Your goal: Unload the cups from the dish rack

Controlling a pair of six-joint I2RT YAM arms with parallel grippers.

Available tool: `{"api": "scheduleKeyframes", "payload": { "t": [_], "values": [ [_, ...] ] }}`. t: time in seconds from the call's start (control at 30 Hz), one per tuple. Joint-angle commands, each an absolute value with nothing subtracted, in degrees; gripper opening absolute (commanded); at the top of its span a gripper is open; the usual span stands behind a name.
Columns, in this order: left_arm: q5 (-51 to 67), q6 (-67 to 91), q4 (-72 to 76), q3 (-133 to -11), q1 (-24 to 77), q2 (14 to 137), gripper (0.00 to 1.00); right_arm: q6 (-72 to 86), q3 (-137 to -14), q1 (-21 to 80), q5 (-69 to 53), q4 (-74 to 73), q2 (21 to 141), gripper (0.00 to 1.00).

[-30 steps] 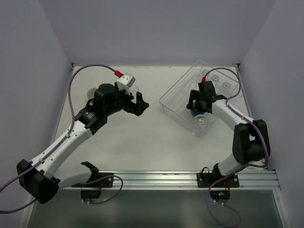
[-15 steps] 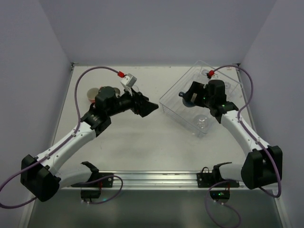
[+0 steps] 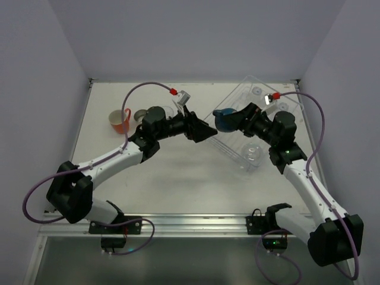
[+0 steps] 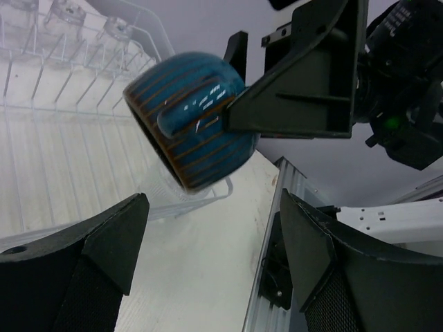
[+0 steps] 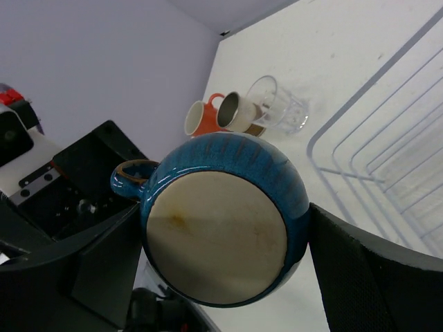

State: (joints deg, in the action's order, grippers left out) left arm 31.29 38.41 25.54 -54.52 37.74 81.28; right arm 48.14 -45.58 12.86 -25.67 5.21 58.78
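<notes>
The dark blue cup (image 3: 223, 120), glazed with brownish stripes and bare beige on its base, is held in the air on its side by the right gripper (image 3: 230, 119), at the left edge of the clear dish rack (image 3: 234, 151). Clear tumblers (image 3: 252, 153) are seen inside the rack. The orange-red mug (image 3: 119, 121), a beige cup (image 3: 141, 114) and another tumbler (image 5: 277, 104) are grouped on the table, well left of the rack.

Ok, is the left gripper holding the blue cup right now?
No, the blue cup is clamped in the right gripper; the left gripper is open and not touching the cup.
</notes>
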Motion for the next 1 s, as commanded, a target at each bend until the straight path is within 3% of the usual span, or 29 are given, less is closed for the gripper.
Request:
{"api": "scheduleKeyframes", "payload": {
  "t": [0.0,0.17,0.37,0.47,0.57,0.67,0.73,0.97],
  "values": [
    [32.43,40.34,34.70,-58.97,38.32,82.87,0.82,56.86,-44.57,13.01,-32.43,17.39,56.69,0.62],
    [33.75,42.62,38.67,-60.29,38.85,85.25,0.72,62.56,-42.63,12.48,-36.73,23.11,57.30,0.62],
    [36.47,44.56,41.39,-61.52,40.08,87.01,0.54,67.49,-39.91,11.52,-40.07,30.40,58.44,0.62],
    [37.53,46.14,43.67,-61.17,40.25,86.92,0.38,69.86,-38.94,10.73,-41.22,33.48,58.89,0.62],
    [38.14,47.28,44.82,-61.00,40.34,86.40,0.30,73.64,-37.36,10.37,-42.54,39.36,60.11,0.62],
    [38.32,48.25,45.87,-60.73,40.52,85.61,0.07,76.02,-36.65,10.28,-43.33,43.49,61.35,0.62],
    [38.49,48.86,46.05,-60.73,40.52,84.99,0.00,76.64,-36.21,10.20,-43.59,44.21,61.78,0.66],
    [36.13,48.43,44.85,-59.76,40.52,81.74,0.00,78.05,-35.51,10.28,-44.30,45.53,61.52,0.88]
  ]
}}
